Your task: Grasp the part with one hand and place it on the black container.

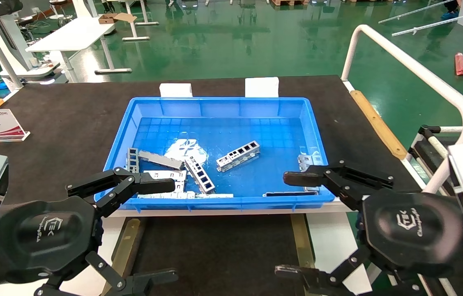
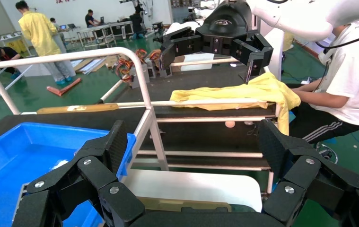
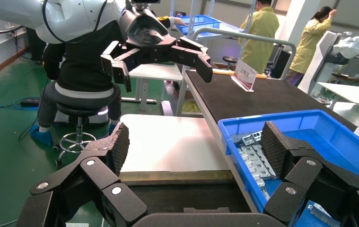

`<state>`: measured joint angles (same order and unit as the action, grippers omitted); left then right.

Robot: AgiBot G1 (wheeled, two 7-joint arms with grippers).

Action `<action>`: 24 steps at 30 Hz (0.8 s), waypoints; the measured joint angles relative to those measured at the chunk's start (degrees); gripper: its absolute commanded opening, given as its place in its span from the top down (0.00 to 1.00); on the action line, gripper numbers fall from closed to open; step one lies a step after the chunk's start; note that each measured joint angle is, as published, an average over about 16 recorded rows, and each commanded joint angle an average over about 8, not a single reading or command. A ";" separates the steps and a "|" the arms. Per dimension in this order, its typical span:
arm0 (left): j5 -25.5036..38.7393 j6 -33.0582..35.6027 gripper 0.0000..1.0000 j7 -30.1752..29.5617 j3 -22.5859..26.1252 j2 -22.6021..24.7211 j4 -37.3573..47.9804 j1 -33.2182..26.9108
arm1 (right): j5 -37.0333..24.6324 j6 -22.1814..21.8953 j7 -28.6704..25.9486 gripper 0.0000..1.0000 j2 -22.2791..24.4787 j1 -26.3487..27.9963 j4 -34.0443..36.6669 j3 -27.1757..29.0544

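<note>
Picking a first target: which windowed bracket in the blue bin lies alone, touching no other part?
The part mid-bin, angled up toward the right. The other windowed bracket sits against the pile of metal pieces by the left gripper.

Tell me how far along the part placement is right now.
Nothing looks done: the black container shows no part on it. Nothing is in hand either; the left gripper and right gripper both hang open and empty at the near edge of the blue bin. The part lies untouched inside the bin, so grasp, lift and placement all remain.
</note>
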<state>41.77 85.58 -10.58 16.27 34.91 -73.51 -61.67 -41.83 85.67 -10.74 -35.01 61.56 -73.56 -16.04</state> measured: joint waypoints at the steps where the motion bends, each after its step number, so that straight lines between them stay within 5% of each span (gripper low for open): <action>1: 0.05 -0.01 0.00 0.00 0.01 -0.01 -0.01 -0.03 | 0.00 0.00 0.00 0.00 0.00 0.00 0.00 0.00; 24: 7.59 -4.29 0.00 -0.54 3.18 3.82 1.53 -4.05 | 0.05 0.00 0.06 0.00 0.02 0.05 0.05 -0.10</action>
<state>49.36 81.30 -11.12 19.45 38.73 -71.98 -65.71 -41.78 85.67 -10.68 -34.99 61.60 -73.50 -16.13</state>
